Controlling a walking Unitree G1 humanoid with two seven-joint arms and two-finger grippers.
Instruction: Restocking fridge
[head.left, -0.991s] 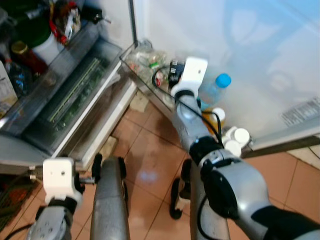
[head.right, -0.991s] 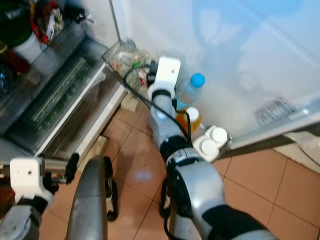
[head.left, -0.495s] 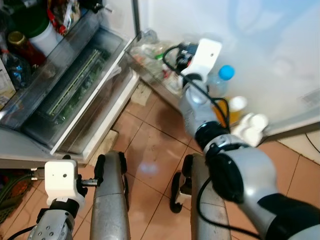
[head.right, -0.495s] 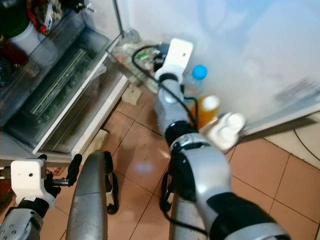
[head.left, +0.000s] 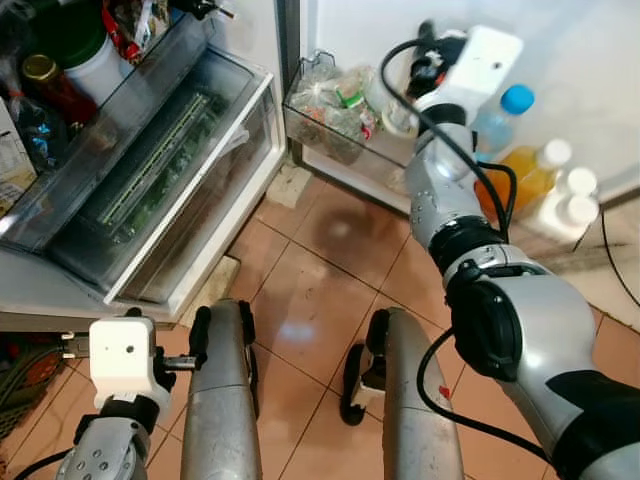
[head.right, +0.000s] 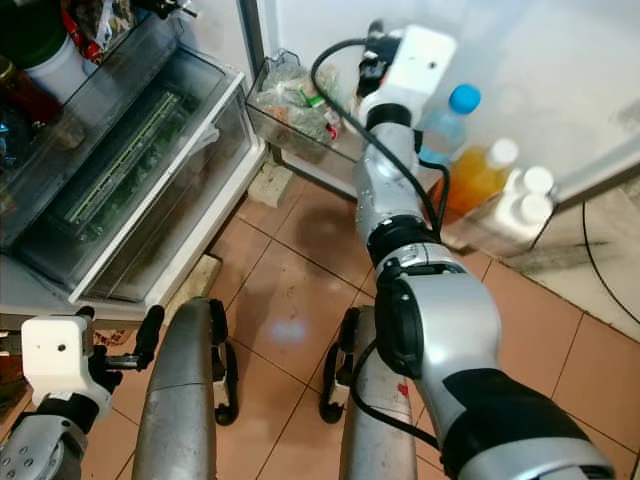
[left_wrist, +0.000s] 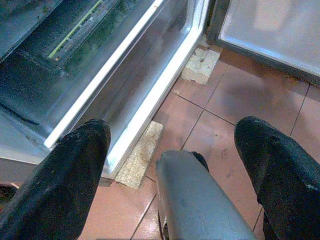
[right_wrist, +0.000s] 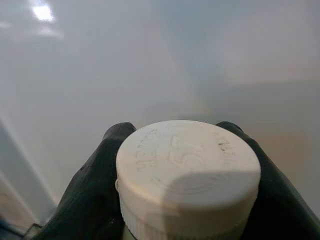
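Open fridge (head.left: 150, 190), viewed from the robot's head: the lower crisper drawer (head.left: 175, 170) stands pulled out over the tiled floor (head.left: 320, 290), and the door shelf (head.left: 345, 125) carries a clear bag of produce at its inner end. Farther along the door stand a blue-capped water bottle (head.left: 500, 115), an orange juice bottle (head.left: 530, 175) and two white-capped bottles (head.left: 565, 200), set side by side, probably so each stays upright against the door wall. The right arm (head.left: 445, 190) reaches up to the door shelf; its tool (right_wrist: 187, 170) is clamped on a white-capped container (right_wrist: 187, 172), one black finger on each side of the cap, the pale door panel just beyond it. Gripping at the cap would let the container be lowered upright into the shelf. The left tool (left_wrist: 172, 165) hangs low over the floor near the drawer front, fingers spread wide and holding nothing. The container is judged not yet released.
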